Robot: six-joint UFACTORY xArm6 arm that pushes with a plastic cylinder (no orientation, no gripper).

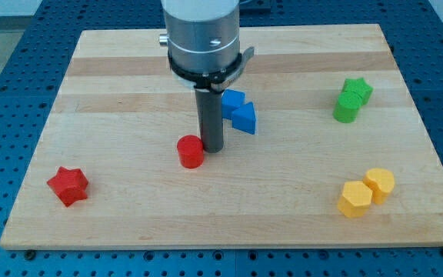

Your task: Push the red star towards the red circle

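A: My tip (211, 148) sits just at the red circle's (191, 151) right edge, possibly touching; no jaws here, only a bare rod, holding nothing.

B: And the red star (68, 185)?

A: Well apart, near the wooden board's (129, 69) bottom-left corner; I reckon the tip must swing round to the star's far left to drive it rightwards.

B: The blue blocks (238, 110) sit behind the rod; off that line.

A pale wooden worktop (406, 85) made of glued lengthwise strips fills most of the view, its grain running from the view's left to its right. Around the worktop on all 4 sides lies a blue perforated base plate (6, 254) with rows of small dark holes. Light is even and soft, leaving only faint shadows on the wood.
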